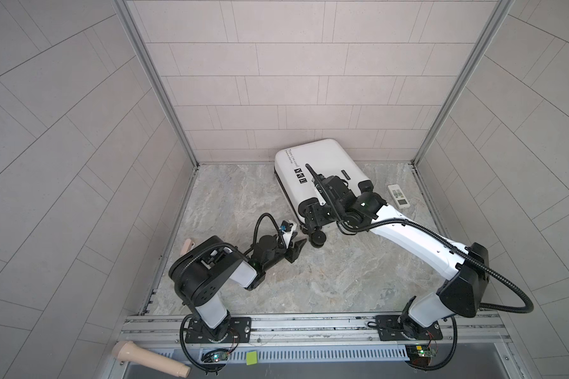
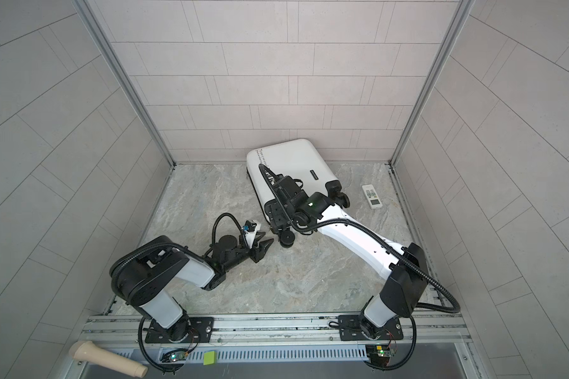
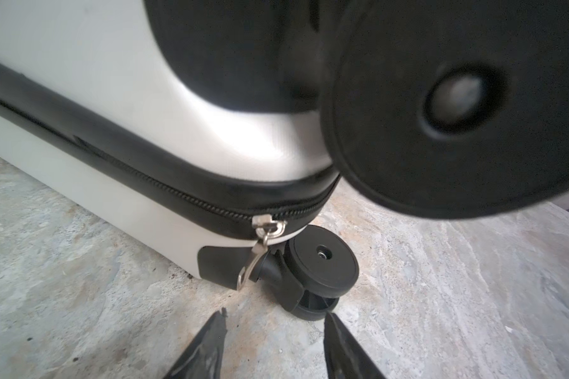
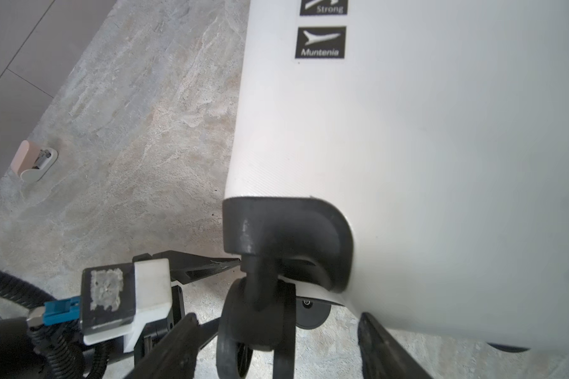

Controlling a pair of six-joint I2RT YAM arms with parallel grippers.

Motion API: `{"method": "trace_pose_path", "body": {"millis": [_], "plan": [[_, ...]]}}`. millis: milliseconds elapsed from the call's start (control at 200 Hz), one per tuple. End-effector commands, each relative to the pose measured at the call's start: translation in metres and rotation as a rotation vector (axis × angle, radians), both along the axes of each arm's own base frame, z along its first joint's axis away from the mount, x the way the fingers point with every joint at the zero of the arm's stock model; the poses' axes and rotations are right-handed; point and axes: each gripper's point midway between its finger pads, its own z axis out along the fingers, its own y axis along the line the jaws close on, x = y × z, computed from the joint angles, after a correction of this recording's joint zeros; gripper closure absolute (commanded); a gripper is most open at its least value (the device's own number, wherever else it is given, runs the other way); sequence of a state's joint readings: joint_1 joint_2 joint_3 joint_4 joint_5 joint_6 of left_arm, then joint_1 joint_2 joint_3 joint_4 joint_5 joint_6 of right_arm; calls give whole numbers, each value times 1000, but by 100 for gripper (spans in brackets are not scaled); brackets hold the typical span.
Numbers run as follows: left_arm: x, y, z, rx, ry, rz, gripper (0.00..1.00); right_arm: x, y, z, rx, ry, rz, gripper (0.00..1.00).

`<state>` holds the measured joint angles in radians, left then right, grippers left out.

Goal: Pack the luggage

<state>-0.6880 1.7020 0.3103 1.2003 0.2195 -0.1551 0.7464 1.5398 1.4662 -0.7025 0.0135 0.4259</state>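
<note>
So, luggage [image 1: 316, 160]: white hard-shell case, shut, lying flat on the tabletop [image 1: 342, 279]. It sits toward the back wall [image 1: 276, 98], right of the middle in both top views, angled with its wheeled end toward the front.
Lettering [image 1: 293, 157]: black, near the far edge of the upper shell.
Stickers [image 4: 320, 42]: black squares in a row on the upper shell, one reading "Muntenia".
Zipper band [image 3: 112, 154]: black, running along the side between the two white shells, its teeth meshed up to the slider.
Lower wheel [image 3: 322, 269]: black caster at the near corner, down by the tabletop.
Upper wheel [image 4: 257, 328]: black caster jutting from the same corner, above the lower one.
Zipper pull [image 3: 255, 259]: silver, dangling from the slider just beside the lower wheel.
Left claw [image 3: 275, 315]: released, its fingers [image 3: 204, 347] apart with nothing between them. It is low over the tabletop and points at the zipper pull and lower wheel, near but not touching.
Right claw [image 4: 276, 316]: spread wide over the near corner, a finger [image 4: 178, 344] on either side of the upper wheel. It is grasping nothing.
Remote control [image 1: 398, 196]: white, flat on the tabletop to the right of the luggage, apart from it.
Beige object [image 4: 30, 160]: at the tabletop's left edge, well apart from the luggage.
</note>
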Motion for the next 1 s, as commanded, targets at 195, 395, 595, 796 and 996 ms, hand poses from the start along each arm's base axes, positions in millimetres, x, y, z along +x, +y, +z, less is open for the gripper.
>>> {"method": "trace_pose_path", "body": {"millis": [195,395,595,796,996], "plan": [[19,-15,19,-51,-96,9,59,-13,-28,5,-45,-1,-22,23],[27,-22,20,-62,-96,4,65,-14,-37,9,-30,-3,-34,23],[34,-23,18,-54,-104,35,68,-14,-36,8,-13,-10,-35,24],[34,-21,26,-65,-119,49,75,-16,-35,3,-6,11,-44,25],[34,-22,32,-65,-139,40,87,-18,-34,-3,-2,30,-35,25]]}}
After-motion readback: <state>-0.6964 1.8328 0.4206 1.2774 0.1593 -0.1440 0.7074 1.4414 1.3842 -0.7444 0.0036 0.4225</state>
